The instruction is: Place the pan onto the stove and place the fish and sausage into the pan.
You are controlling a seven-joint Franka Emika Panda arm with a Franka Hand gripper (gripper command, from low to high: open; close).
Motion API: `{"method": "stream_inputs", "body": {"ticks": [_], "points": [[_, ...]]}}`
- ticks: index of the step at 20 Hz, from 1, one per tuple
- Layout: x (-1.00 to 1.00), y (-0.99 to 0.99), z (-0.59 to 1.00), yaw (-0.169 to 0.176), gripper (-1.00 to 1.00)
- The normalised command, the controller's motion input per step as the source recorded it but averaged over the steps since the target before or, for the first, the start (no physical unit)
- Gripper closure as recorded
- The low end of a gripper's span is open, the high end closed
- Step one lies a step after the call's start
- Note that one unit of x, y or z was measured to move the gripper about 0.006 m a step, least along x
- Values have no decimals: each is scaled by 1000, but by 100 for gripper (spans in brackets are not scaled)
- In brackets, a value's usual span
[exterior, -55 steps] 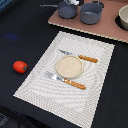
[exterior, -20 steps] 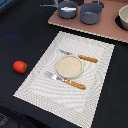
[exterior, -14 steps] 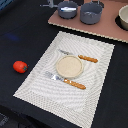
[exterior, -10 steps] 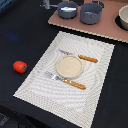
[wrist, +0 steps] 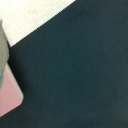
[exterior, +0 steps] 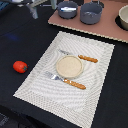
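The stove (exterior: 107,27) is a pinkish board along the far edge, and its corner shows in the wrist view (wrist: 9,97). The small dark pan (exterior: 67,9) sits on it with the white fish (exterior: 66,7) inside. The red tomato (exterior: 20,66) lies on the dark table at the exterior view's left, beside the placemat. My gripper (exterior: 34,11) is a blurred grey shape hanging left of the pan, apart from it and holding nothing that I can see. Its fingers are too blurred to judge, and the wrist view shows one at its left edge.
A larger grey pot (exterior: 91,13) stands on the stove right of the pan. A striped placemat (exterior: 45,87) holds a beige plate (exterior: 69,66), a fork (exterior: 64,81) and a knife (exterior: 82,57) with orange handles. A grey-green curved edge (wrist: 2,50) shows in the wrist view.
My gripper has moved off from above the pan toward the exterior view's left. The white fish now lies in the pan. The tomato has not moved.
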Motion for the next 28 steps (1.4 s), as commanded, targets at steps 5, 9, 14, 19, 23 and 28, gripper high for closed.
{"method": "stream_inputs", "body": {"ticks": [5,9,14,19,23,28], "points": [[192,-926,-11,59,-100],[302,-860,-129,89,-100],[314,-781,-331,80,-100],[256,-469,-451,23,-100],[133,-352,-450,10,-100],[5,-172,-429,0,-100]]}}
